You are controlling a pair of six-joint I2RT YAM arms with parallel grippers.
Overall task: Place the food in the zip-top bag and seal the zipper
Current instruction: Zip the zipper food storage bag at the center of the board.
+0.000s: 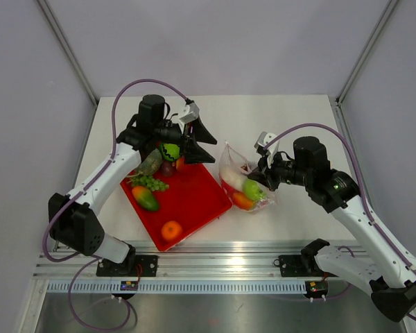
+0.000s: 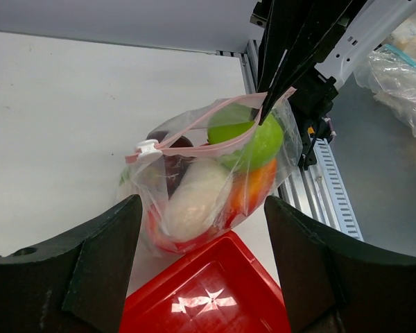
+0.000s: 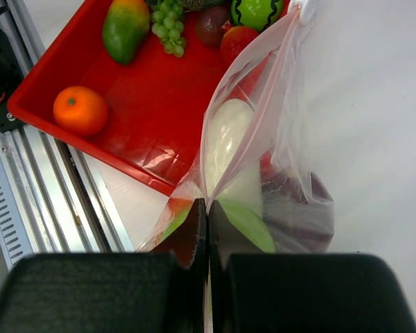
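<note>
Left arm reaches to frame centre, left gripper (image 1: 209,151) spread empty over red tray (image 1: 194,201); right gripper (image 1: 253,173) pinches zip-top bag (image 1: 237,182) rim.

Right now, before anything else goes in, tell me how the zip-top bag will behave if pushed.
Probably floppy: the zip-top bag is thin wrinkled film, sagging around its load. Likely bottom-heavy, since the white piece and other food sit below the top edge the right gripper pinches. A push would probably dent the film rather than shift it cleanly.
</note>
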